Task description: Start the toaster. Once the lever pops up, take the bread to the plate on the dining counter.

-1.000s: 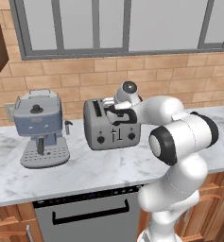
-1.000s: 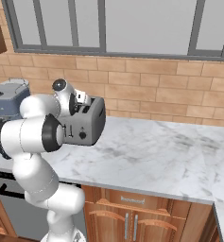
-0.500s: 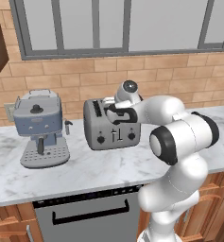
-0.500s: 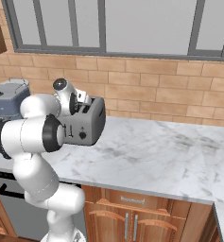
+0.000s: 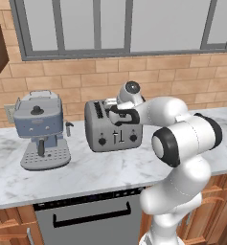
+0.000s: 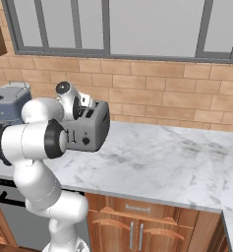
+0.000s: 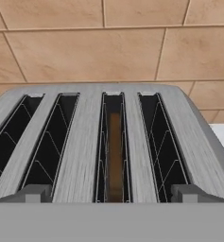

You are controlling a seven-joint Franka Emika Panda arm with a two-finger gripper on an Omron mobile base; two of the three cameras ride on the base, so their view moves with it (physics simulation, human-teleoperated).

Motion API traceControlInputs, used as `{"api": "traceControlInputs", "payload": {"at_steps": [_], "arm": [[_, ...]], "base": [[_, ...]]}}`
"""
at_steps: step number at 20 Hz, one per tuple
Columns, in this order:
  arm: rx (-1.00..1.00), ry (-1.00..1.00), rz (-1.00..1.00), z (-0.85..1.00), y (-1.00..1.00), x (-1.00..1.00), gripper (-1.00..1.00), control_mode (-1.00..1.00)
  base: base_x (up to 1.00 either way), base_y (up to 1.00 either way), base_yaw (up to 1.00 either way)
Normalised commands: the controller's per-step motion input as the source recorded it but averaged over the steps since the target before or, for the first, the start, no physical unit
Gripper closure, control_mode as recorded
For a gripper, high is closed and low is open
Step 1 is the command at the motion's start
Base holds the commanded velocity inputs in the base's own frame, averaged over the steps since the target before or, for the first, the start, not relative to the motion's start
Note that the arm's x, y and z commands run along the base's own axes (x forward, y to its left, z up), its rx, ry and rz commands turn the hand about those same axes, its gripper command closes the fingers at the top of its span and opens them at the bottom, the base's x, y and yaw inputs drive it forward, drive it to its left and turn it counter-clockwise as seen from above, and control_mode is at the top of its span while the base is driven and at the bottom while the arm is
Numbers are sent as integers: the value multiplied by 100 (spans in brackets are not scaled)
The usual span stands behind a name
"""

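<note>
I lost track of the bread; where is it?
In the hand view, the bread sits down inside the toaster's third slot from the left.

text: none legible | boxy grey metal toaster (image 5: 114,127) front: no readable marks | blue-grey espresso machine (image 5: 39,129): no brand legible

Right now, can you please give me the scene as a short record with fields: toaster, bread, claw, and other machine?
toaster: boxy grey metal four-slot toaster on the white marble worktop, against the brick wall
bread: thin brown slice standing down inside the third slot from the left in the hand view
claw: claw above the slots, fingertips apart
other machine: blue-grey espresso machine beside the toaster
</note>
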Motion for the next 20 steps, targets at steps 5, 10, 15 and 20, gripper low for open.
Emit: {"api": "traceControlInputs", "payload": {"at_steps": [5,10,15,20], "arm": [[0,1,0,0,0,0,-100,-100],[0,0,0,0,-2,0,-100,-100],[0,0,0,0,-2,0,-100,-100],[0,0,0,0,0,0,-100,-100]], "base": [[0,0,0],[0,0,0],[0,0,0],[0,0,0]]}}
